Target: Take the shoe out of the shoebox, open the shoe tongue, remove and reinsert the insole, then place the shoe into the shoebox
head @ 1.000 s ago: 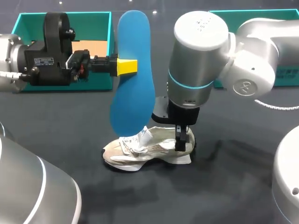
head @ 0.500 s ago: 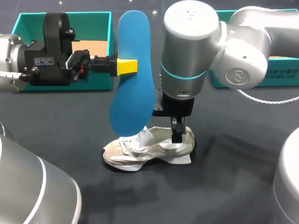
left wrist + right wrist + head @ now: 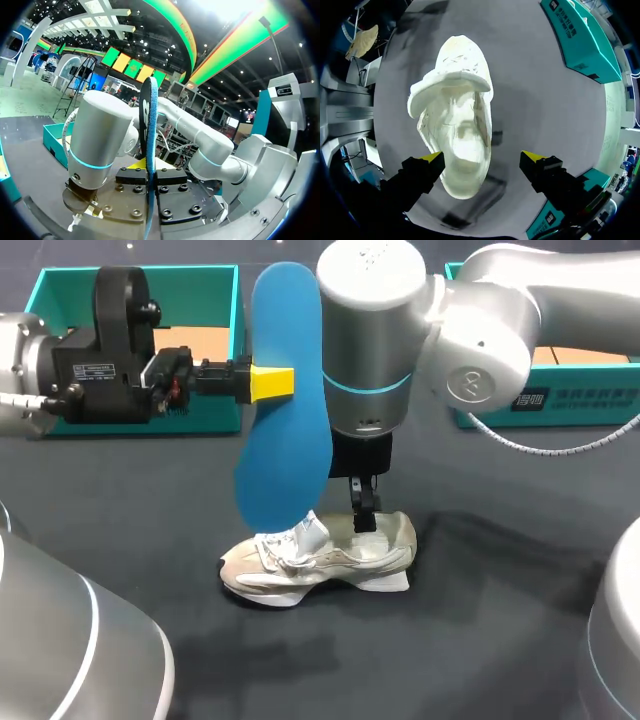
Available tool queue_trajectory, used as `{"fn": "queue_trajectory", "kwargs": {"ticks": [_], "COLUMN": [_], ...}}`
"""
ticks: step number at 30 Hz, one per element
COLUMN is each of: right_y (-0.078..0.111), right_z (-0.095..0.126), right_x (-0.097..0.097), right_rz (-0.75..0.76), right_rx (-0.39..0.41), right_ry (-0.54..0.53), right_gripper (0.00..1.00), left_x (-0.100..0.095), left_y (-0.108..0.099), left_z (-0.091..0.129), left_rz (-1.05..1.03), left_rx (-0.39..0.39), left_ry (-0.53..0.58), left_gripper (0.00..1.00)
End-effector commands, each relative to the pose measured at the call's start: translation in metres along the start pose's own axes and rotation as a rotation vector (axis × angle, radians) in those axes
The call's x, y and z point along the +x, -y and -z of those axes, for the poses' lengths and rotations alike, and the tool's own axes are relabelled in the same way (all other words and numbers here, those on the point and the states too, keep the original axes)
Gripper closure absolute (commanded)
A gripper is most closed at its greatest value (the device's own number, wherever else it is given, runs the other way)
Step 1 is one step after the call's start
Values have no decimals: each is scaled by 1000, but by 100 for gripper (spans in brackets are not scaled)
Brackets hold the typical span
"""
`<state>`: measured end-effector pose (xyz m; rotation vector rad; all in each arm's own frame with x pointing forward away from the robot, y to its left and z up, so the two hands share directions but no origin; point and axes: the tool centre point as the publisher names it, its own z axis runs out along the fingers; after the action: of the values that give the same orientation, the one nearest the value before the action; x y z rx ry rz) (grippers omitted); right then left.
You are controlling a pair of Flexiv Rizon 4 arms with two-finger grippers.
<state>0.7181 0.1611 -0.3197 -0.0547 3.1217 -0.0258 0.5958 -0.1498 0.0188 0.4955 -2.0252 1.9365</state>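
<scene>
- The blue insole (image 3: 285,410) was held upright, clear of the table (image 3: 480,640), by the left gripper (image 3: 272,383). Its fingers were closed on the insole's two faces about a third of the way down, as the left wrist view showed (image 3: 148,150). This was judged a holding pose that left the shoe's mouth free.
- The insole's lower end hung at 12 o'clock of the white sneaker (image 3: 320,560), just over its laces.
- The right gripper (image 3: 362,502) was poised over the heel end with its fingers spread wide and nothing gripped. It was probably placed there to steady or open the collar for reinsertion.
- In the right wrist view the heel (image 3: 457,135) lay between the yellow tips. One tip was just beside the heel, perhaps touching, though this could not be settled; the other was well apart.
- The sneaker stood on its sole outside the shoebox (image 3: 60,290), which lay at 10 o'clock of it. A second teal box (image 3: 560,410) lay at 2 o'clock.
- The sneaker was seen to be cream-white, with a mesh upper, a thick sole and a raised tongue.
</scene>
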Motion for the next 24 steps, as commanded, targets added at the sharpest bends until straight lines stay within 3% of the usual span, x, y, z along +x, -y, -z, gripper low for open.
{"fn": "queue_trajectory", "kwargs": {"ticks": [1,12,24], "right_y": [-7,-8,-8], "right_z": [-19,-52,-72], "right_x": [-9,-15,-11], "right_rz": [4,-19,-33], "right_rx": [-3,-14,-21], "right_ry": [-17,-40,-55], "right_gripper": [0,0,0], "left_x": [0,0,0], "left_y": [-1,-1,-1], "left_z": [-2,-2,-2], "left_rz": [0,0,0], "left_rx": [1,1,1], "left_ry": [0,0,0], "left_gripper": [100,100,100]}}
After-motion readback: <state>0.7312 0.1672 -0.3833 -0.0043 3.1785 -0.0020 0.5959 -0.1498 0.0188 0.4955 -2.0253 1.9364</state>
